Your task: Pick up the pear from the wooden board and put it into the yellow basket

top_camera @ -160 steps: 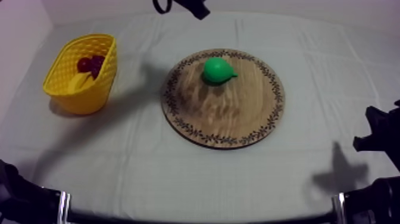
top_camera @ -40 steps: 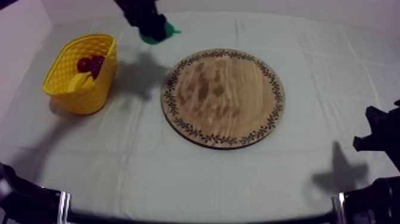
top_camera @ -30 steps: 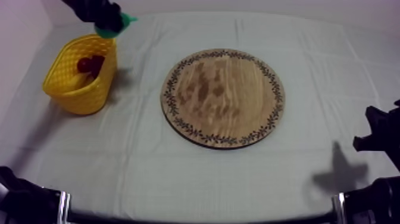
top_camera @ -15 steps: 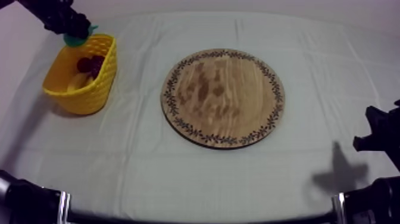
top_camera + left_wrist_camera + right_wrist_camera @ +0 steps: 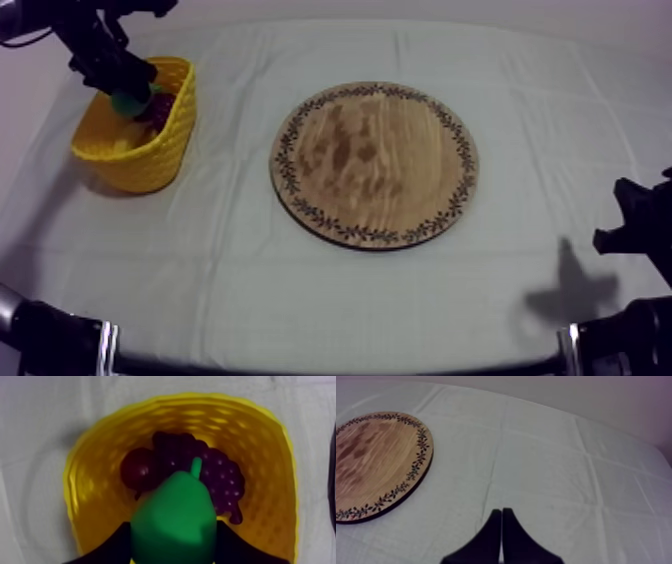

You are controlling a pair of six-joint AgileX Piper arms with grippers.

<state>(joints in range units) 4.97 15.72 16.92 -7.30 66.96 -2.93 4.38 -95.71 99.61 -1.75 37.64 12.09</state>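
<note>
1. Pear (image 5: 172, 521): green, with its stem pointing away from the wrist camera. It was pinched between the two black fingers (image 5: 107, 548) of the left gripper (image 5: 173, 548). It hung over the mouth of the yellow basket (image 5: 75, 476), above the fruit inside. Whether it touched that fruit could not be told.
2. Left gripper (image 5: 122, 88), top view: the arm stood at the upper left, with the gripper down at the far side of the basket (image 5: 172, 128). A patch of the green pear (image 5: 128, 101) showed just below the fingers, within the rim.
3. Basket contents: a bunch of grapes (image 5: 220, 481), dark purple, and a small red fruit (image 5: 136, 468) just beside it. Both lay on the basket floor.
4. Wooden board (image 5: 375, 165): round, with a patterned rim. It lay at the middle of the grey-white cloth (image 5: 300, 290), well apart from the basket at the table's left side.
5. Right gripper (image 5: 501, 512): its fingers were pressed together as a narrow wedge over the cloth, near the board (image 5: 371, 461) but apart from it. In the top view it sat low at the right edge (image 5: 635, 225).
</note>
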